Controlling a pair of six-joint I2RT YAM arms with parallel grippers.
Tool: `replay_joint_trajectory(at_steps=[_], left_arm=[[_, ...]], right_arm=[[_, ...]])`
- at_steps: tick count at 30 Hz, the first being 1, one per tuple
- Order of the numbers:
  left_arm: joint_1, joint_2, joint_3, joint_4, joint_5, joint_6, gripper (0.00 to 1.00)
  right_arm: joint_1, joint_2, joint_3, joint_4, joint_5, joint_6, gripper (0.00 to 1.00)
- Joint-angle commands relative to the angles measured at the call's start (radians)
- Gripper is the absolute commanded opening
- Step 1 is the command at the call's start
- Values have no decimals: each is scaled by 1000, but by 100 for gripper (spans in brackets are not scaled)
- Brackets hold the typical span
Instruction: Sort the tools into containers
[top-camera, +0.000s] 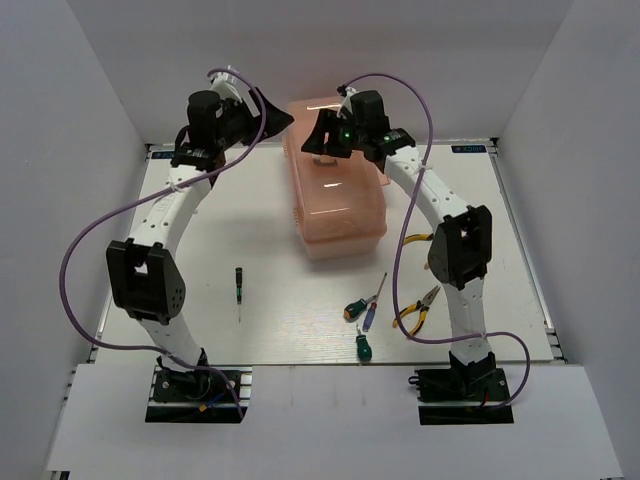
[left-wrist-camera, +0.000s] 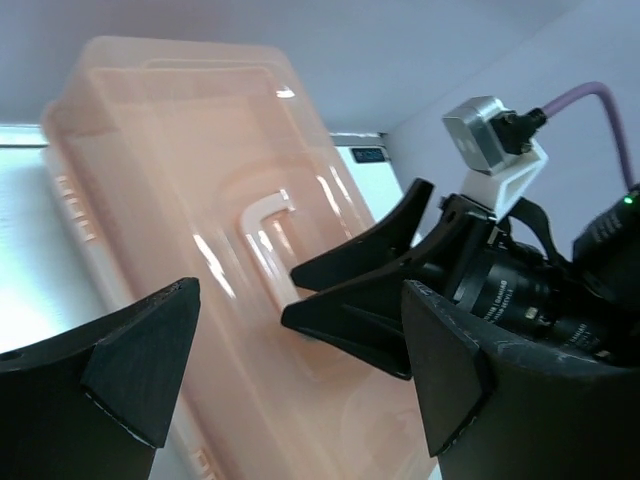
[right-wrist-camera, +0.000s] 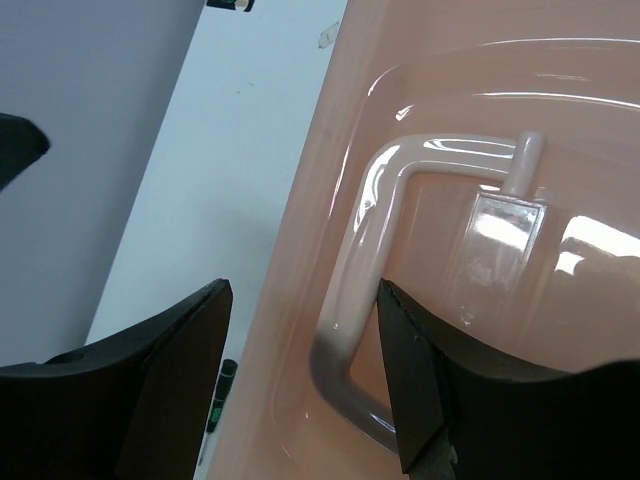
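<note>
With jaws released, my right gripper (right-wrist-camera: 305, 295) hung just short of the toolbox (right-wrist-camera: 560, 400) lid handle (right-wrist-camera: 360, 260), and my left gripper (left-wrist-camera: 298, 300) gaped facing it.

The closed pink toolbox (top-camera: 335, 195) is the big obstacle, standing in the middle of the worktop (top-camera: 200, 230) towards the far side, lid shut over its compartments. Both tools crowd its far end. The right tool (top-camera: 322, 140) hangs over the lid handle (right-wrist-camera: 360, 260), jaws parted, with one bar of the handle showing between them. The left tool (top-camera: 276, 118), jaws wide, sits just beside it. White walls (top-camera: 70, 120) close in on three sides. Open worktop lies left of the box, where only a thin screwdriver (top-camera: 239, 285) lies. At the near right, green-handled screwdrivers (top-camera: 353, 309) and pliers (top-camera: 418, 310) cluster by the right arm (top-camera: 455, 250), which partly hides the second pliers (top-camera: 415, 239).
</note>
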Motion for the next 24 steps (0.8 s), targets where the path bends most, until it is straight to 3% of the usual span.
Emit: replay_joint_trajectory(at_steps=[1,9,24], left_arm=[[2,51,62,75,117,-53,92],[2,204,269,-17,225,-83,92],[-9,296,330,-76,275,-159,92]], right_arm=[[0,19,2,25,-137,90,66],[-21,4,-9,91,-224,158,64],[-50,2,-27,178,-318,237,63]])
